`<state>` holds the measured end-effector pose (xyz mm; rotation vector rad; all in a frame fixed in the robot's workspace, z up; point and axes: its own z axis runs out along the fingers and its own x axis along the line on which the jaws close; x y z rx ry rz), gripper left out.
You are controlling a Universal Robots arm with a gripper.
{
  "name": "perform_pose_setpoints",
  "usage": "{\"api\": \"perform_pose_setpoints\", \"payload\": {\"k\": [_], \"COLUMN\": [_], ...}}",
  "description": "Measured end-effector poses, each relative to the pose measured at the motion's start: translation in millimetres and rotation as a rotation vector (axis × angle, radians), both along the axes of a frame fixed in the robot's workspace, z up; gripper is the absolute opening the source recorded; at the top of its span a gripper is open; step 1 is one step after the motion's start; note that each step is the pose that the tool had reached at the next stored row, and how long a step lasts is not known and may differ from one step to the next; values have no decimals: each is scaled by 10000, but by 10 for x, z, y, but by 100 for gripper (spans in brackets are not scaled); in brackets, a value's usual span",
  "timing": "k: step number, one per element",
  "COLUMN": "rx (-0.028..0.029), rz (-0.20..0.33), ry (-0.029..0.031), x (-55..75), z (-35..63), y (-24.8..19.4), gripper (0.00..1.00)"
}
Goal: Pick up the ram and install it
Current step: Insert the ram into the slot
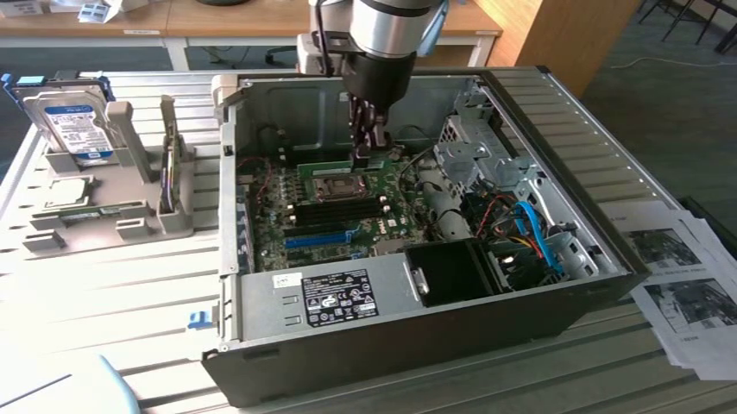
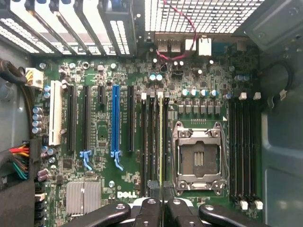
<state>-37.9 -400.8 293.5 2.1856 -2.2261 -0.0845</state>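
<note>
The ram (image 2: 161, 142) shows edge-on as a thin yellow-green line pinched between the fingers of my gripper (image 2: 161, 208), which is shut on it. It runs along the black memory slots (image 2: 147, 142) between the blue slot (image 2: 116, 118) and the CPU socket (image 2: 199, 158). Whether it touches a slot I cannot tell. In the exterior view my gripper (image 1: 368, 155) reaches down into the open computer case (image 1: 381, 310). There the ram (image 1: 328, 163) appears as a pale green strip over the motherboard (image 1: 381, 226).
Inside the case, a metal drive cage (image 1: 478, 147) and blue and red cables (image 1: 530, 233) crowd the exterior view's right. A grey stand (image 1: 92, 216) holding a hard drive (image 1: 72, 125) sits on the exterior view's left. Printed sheets (image 1: 679, 276) lie at the right.
</note>
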Motion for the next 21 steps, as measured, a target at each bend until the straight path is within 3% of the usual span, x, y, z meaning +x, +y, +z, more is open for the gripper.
{"api": "perform_pose_setpoints", "payload": {"k": [21], "rx": [-1], "rz": [0], "ry": [1], "x": [-16], "z": [0], "y": [-34], "gripper": [11]}}
